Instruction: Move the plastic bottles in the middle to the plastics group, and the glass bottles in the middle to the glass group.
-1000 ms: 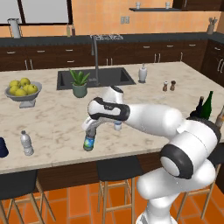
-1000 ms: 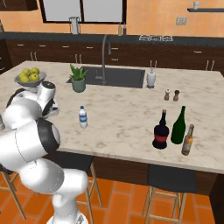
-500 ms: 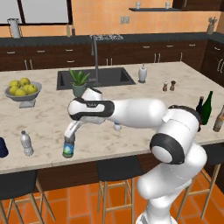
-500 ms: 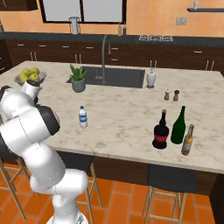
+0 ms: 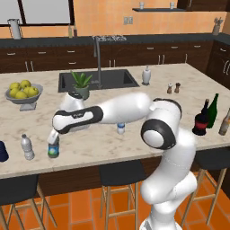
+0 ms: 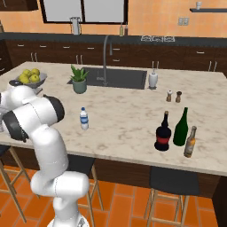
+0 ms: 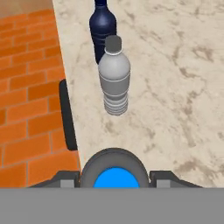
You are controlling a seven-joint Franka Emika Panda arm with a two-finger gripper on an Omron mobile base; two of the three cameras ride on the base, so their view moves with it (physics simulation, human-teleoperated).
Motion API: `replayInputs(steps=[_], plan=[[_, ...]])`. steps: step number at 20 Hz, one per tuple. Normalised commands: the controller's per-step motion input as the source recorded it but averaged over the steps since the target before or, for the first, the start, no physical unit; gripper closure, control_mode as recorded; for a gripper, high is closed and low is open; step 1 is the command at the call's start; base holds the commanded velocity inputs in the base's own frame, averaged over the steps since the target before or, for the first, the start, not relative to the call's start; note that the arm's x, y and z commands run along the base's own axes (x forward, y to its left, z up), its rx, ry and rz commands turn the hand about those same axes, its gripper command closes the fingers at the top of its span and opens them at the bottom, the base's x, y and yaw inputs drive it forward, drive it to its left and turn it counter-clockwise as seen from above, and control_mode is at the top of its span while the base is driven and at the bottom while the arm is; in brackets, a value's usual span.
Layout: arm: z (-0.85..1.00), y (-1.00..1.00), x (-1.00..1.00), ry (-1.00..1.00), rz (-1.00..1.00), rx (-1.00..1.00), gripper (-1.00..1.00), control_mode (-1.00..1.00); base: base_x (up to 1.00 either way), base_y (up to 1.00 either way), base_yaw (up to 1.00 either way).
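The arm reaches far to the left over the marble counter [image 5: 134, 143], and the gripper [image 5: 53, 138] has its two fingers closed around the darker blue-capped bottle [image 5: 53, 148], which stands upright near the counter's front edge or just above it; contact with the surface cannot be told. In the hand view the blue cap [image 7: 114, 178] sits between the finger tips at the bottom. Just to the left of the held bottle stands the pale grey water bottle [image 5: 27, 147] with its dark grey cap, upright and apart from it; the hand view shows that same bottle [image 7: 114, 82] straight ahead, with a dark blue bottle [image 7: 102, 24] right beyond it, near the counter edge.

The clear blue-capped bottle [image 6: 84, 118] stands upright in the middle of the counter, partly hidden behind the arm in the left base view. On the right side, the squat dark bottle with the red label [image 6: 163, 132] stands just beside the tall green bottle [image 6: 181, 127] and the slim brown bottle [image 6: 190, 142]. Two small shakers [image 6: 174, 95] stand farther back, a white dispenser [image 6: 153, 79] sits by the sink [image 6: 116, 77], a potted plant [image 6: 79, 80] is to the sink's left, and a bowl of yellow-green fruit [image 5: 23, 92] rests at the far left.
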Motion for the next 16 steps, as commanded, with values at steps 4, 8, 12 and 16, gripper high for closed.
replayInputs(steps=[4, 8, 12, 16], plan=[[-0.02, 0.49, 0.48, -0.07, 0.0, -0.01, 1.0, -1.0, 0.0, 0.0, 0.0], [-0.2, 0.31, 0.44, 0.0, 0.0, 0.0, 1.0, -1.0, 0.0, 0.0, 0.0], [-0.44, 0.1, 0.3, 0.0, 0.0, -0.01, 1.0, -1.0, 0.0, 0.0, 0.0], [-0.5, 0.01, 0.12, 0.0, 0.0, 0.0, 1.0, -1.0, 0.0, 0.0, 0.0]])
